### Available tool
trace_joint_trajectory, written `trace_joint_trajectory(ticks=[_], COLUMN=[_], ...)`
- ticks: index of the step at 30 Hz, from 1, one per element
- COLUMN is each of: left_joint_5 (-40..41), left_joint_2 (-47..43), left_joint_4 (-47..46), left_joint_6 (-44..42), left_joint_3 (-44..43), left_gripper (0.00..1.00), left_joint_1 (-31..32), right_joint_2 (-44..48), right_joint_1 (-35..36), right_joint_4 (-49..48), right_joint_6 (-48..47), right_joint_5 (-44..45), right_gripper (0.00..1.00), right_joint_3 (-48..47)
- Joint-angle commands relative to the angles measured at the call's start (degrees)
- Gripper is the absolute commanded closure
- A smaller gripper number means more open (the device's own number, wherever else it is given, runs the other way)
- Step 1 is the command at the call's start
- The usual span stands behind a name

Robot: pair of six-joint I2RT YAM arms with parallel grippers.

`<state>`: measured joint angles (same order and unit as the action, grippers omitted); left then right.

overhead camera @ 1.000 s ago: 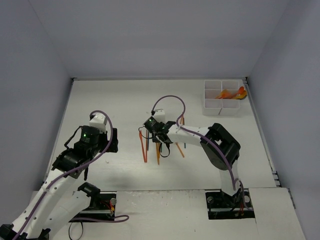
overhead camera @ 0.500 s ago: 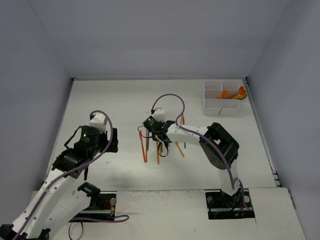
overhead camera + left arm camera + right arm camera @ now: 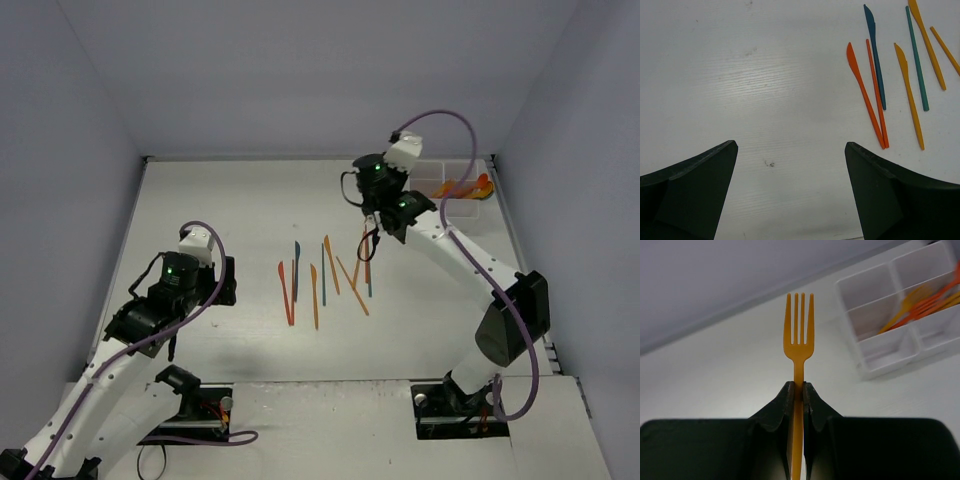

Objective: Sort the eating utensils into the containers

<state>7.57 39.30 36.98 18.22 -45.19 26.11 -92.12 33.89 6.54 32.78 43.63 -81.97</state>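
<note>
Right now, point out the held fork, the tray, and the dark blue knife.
orange fork (image 3: 799, 351): right wrist view, neck just below the tines.
white tray (image 3: 865, 292): right wrist view, floor of an empty compartment.
dark blue knife (image 3: 875, 57): left wrist view, mid-length.

Up top: parked high behind the arm bases, looking down over the whole table (image 3: 220, 200). Left wrist: low, facing pretty much straight down, sharing the loose utensils (image 3: 877, 90) mid-table with the top view. Right wrist: aimed nearly level at the far right corner, sharing the tray (image 3: 890, 352) there.
</note>
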Motion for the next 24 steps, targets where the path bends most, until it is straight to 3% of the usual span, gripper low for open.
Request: trace_joint_trajectory(ticks=[1,9,24], left_joint_5=[0.74,1.28,0.85], left_joint_2=[0.86,1.48,2.13], left_joint_4=[-3.11,-2.97,-2.99], left_joint_6=[-0.57,-0.55,-0.29], left_joint_3=[-0.80,-0.71,-0.51], left_gripper=[0.13,0.13,0.13], left_joint_1=[-0.44,-0.44,-0.38], right_joint_2=[-0.73,-9.06,-26.61], right_joint_1=[-9.51,-18.98,-21.07], right_joint_4=[-3.20,-5.99,-5.93], right_joint_6=[3.85,14.72,19.27], right_joint_5=[10.87,21.87,29.06], right_gripper=[1.00,1.00,1.00], right_joint_3=[-1.05,-6.14,-18.73])
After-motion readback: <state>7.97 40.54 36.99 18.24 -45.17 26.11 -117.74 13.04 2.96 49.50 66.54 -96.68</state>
